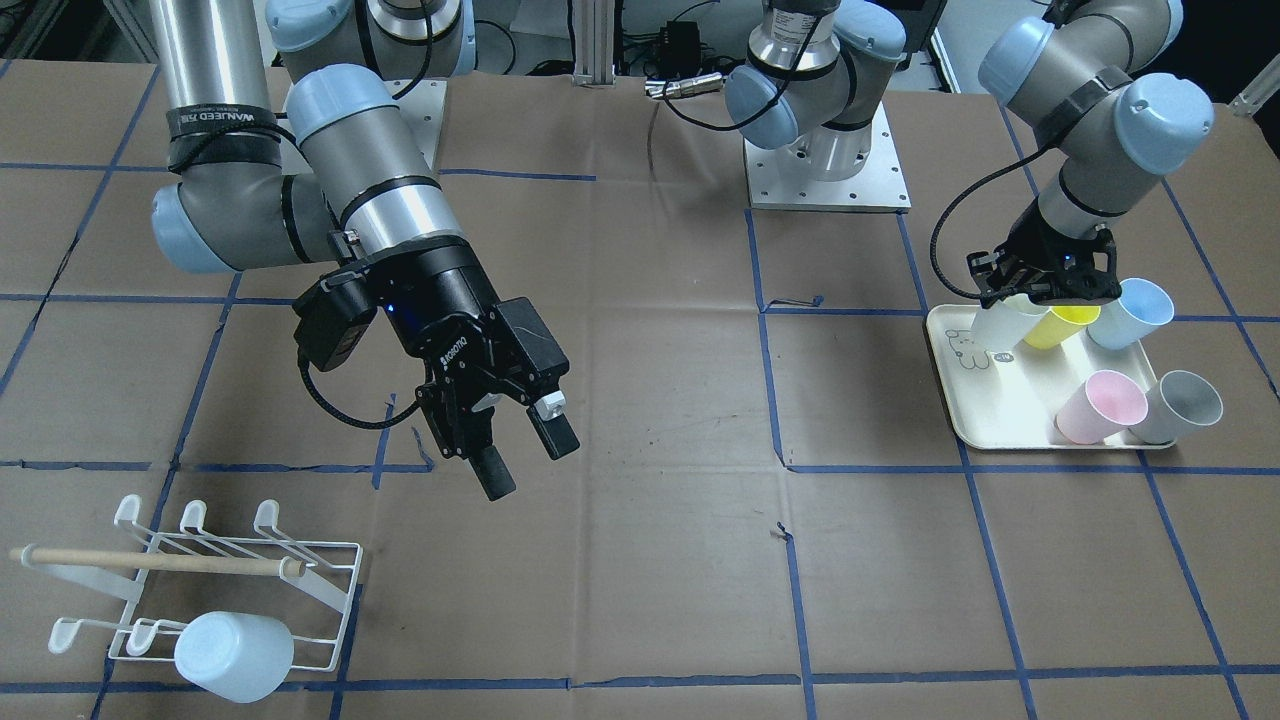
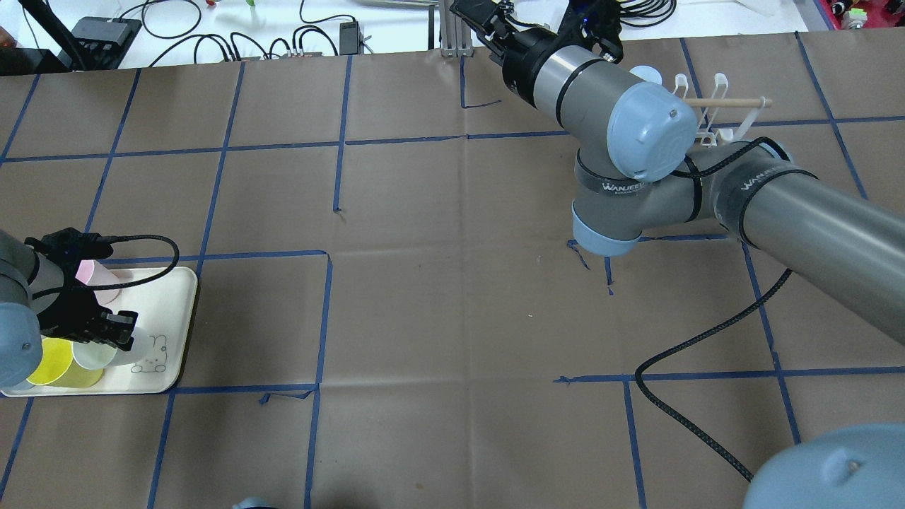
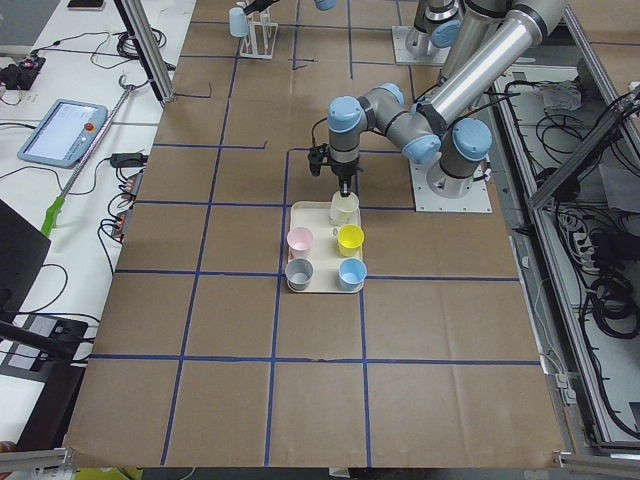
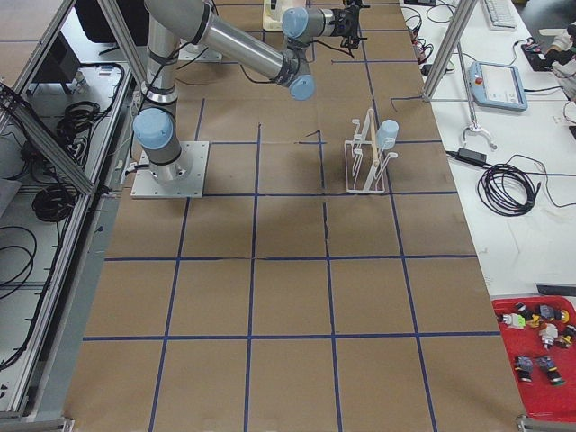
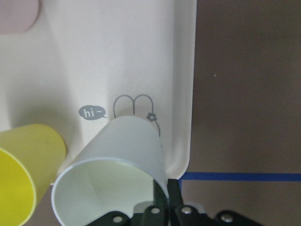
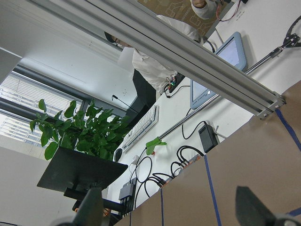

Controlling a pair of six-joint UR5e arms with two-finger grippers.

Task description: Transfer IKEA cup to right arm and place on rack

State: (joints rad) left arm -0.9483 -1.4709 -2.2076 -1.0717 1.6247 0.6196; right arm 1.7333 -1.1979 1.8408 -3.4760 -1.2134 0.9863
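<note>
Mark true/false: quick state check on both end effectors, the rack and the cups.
1. The right end effector is open and holds nothing. True.
2. The rack has no cup on it. False: a pale blue cup sits on it.
3. The left end effector is shut on the white cup at the tray. True.
4. The yellow cup is in the right end effector. False: it is on the tray.

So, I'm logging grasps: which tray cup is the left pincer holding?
The white cup, tilted in the left pincer beside the yellow cup; the rest stand free.
</note>
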